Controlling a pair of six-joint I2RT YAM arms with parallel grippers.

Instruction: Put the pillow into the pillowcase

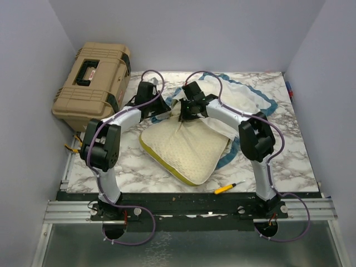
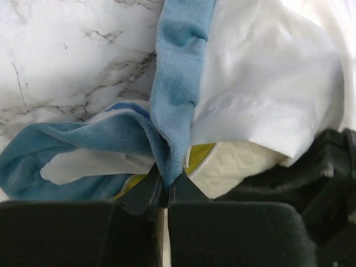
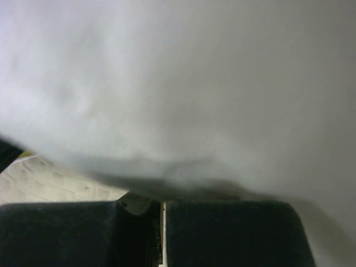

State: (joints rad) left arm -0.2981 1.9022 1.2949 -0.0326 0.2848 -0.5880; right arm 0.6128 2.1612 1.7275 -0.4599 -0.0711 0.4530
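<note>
The cream-yellow pillow (image 1: 186, 147) lies mid-table, its mustard band toward the front. Its far end is tucked under the pillowcase (image 1: 245, 97), which lies behind it with white inside and blue trim showing. My left gripper (image 1: 157, 108) is shut on the pillowcase's blue ruffled trim (image 2: 178, 83); the left wrist view shows the jaws (image 2: 166, 181) pinching it, with the pillow (image 2: 233, 164) just beyond. My right gripper (image 1: 188, 111) is at the pillow's far edge. In the right wrist view white pillowcase fabric (image 3: 194, 83) drapes over the closed jaws (image 3: 161, 197), and the pillow (image 3: 50, 181) shows at the lower left.
A tan hard case (image 1: 92, 83) stands at the back left, close to the left arm. A yellow-handled screwdriver (image 1: 228, 188) lies near the marble table's (image 1: 139, 167) front edge, by the right arm's base. Grey walls enclose the sides and back.
</note>
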